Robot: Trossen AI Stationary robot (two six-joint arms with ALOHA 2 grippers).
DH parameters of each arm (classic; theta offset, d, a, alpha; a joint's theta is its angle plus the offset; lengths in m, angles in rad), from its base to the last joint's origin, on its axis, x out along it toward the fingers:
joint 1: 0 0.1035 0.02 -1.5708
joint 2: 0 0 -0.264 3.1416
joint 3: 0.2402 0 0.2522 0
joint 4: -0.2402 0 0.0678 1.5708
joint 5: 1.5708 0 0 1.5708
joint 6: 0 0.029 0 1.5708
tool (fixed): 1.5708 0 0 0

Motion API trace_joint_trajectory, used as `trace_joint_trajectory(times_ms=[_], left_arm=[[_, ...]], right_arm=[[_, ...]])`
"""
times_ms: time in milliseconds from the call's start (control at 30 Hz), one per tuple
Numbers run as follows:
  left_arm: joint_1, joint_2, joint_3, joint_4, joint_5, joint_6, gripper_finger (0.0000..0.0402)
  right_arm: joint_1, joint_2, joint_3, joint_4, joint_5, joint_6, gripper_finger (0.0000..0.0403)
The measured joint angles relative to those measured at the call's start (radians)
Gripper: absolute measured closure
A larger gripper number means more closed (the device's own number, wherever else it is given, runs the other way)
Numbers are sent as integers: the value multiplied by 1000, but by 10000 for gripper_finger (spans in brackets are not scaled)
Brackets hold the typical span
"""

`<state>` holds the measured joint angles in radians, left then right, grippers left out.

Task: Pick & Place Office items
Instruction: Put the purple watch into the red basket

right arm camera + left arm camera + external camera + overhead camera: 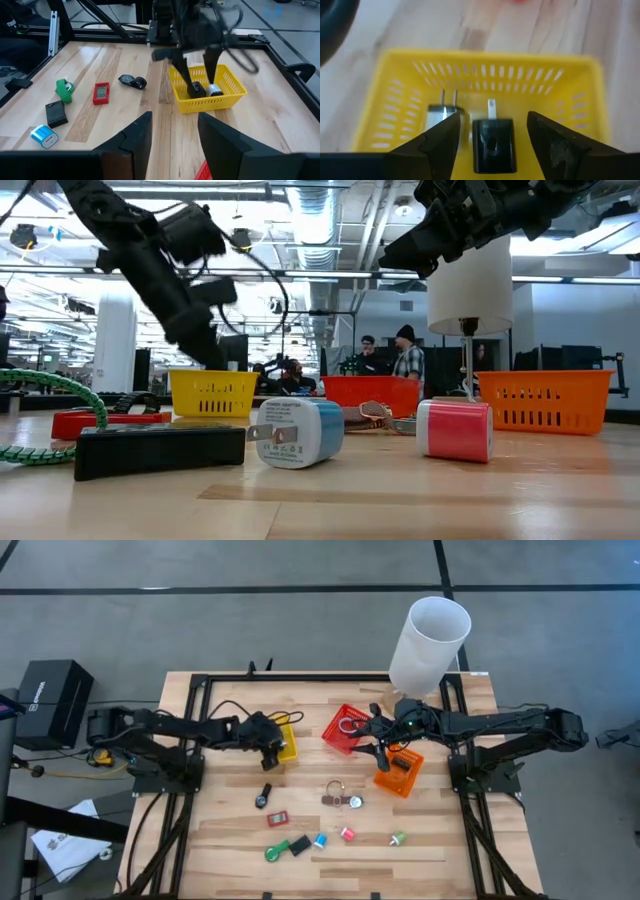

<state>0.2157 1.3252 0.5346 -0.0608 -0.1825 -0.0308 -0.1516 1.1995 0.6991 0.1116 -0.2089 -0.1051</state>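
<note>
1. Left gripper (492, 135) hangs low inside the yellow bin (395, 75), fingers spread, gripping nothing.
2. A black charger (492, 145) lies on the bin floor between those fingers, untouched; its prong and long axis point to the far wall. A silver plug (442, 111) lies just beside it, prongs the same way.
3. That drop looks done.
4. Right gripper (172, 132) hovers between the red bin (345, 730) and orange bin (398, 770), fingers apart, empty.
5. Loose items, such as the black wristwatch (263, 796) and red device with a small display, lie on the table near the yellow bin; the left arm is nearer.
</note>
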Motion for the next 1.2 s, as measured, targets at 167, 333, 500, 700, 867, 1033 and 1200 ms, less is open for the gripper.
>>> trace_joint_trajectory(times_ms=[167,333,500,700,867,1033,1200], left_arm=[[-13,-137,0,5,0,-35,181],[-69,-238,1,11,1,-99,196],[-158,-264,1,14,3,-110,207],[-248,-264,1,18,2,-182,210],[-286,-264,1,20,-4,-191,209],[-295,-264,1,28,-9,-195,214],[-294,-264,1,31,-9,-194,215]], right_arm=[[1,0,0,1,0,0,253],[1,0,0,8,0,1,253],[-13,0,0,8,0,-39,257],[36,25,1,38,3,-54,247],[128,120,21,89,12,-14,208],[252,270,77,69,160,2,175],[342,374,161,-67,303,95,173]])
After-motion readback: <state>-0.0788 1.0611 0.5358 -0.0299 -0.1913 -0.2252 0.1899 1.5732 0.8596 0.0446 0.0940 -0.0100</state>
